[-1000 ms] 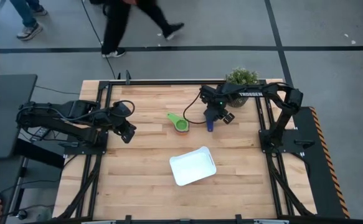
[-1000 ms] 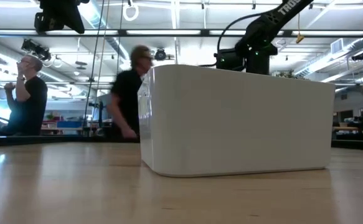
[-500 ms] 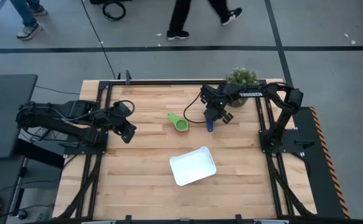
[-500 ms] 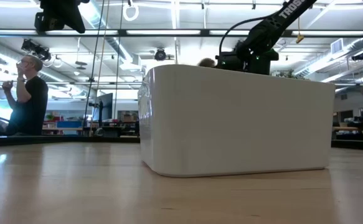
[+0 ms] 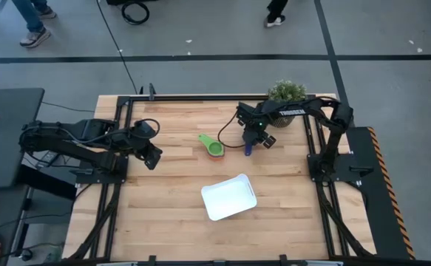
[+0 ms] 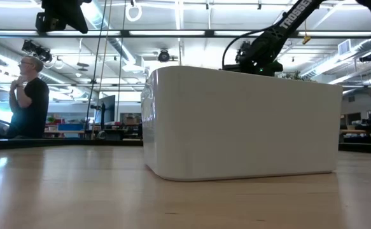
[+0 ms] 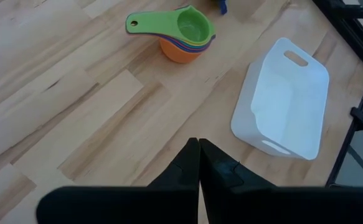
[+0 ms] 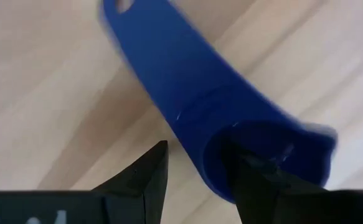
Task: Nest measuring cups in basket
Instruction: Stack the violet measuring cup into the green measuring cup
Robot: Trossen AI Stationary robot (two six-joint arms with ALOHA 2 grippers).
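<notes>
A bright blue measuring cup (image 5: 248, 148) lies alone on the wood, its handle (image 8: 150, 50) flat on the table. My right gripper (image 5: 253, 142) stands open just over it, pointing down. In the right wrist view one finger (image 8: 151, 173) is beside the cup and the other (image 8: 256, 180) over its bowl (image 8: 274, 149). A stack of nested cups, green on top of orange (image 5: 214, 147) (image 7: 187, 38), stands left of the blue cup. The white basket (image 5: 228, 196) (image 7: 285, 99) rests nearer the front edge. My left gripper (image 5: 153, 157) (image 7: 198, 152) hangs shut above the table's left side. My right gripper straddles the side wall of the blue cup's bowl, coming from above with the fingers across the handle's line. Whether either finger touches the cup, I cannot tell. The cup lies on the table.
A potted plant (image 5: 285, 98) stands at the far right, close behind my right arm. In the low view the basket's wall (image 6: 242, 121) hides the cups. A person (image 6: 29, 95) stands in the room beyond the table. Bare wood lies between the stack and my left gripper.
My right gripper has come down toward the blue cup, staying open and pointing down. The cups and the basket have not moved. People have walked past on the floor beyond the table's far edge.
</notes>
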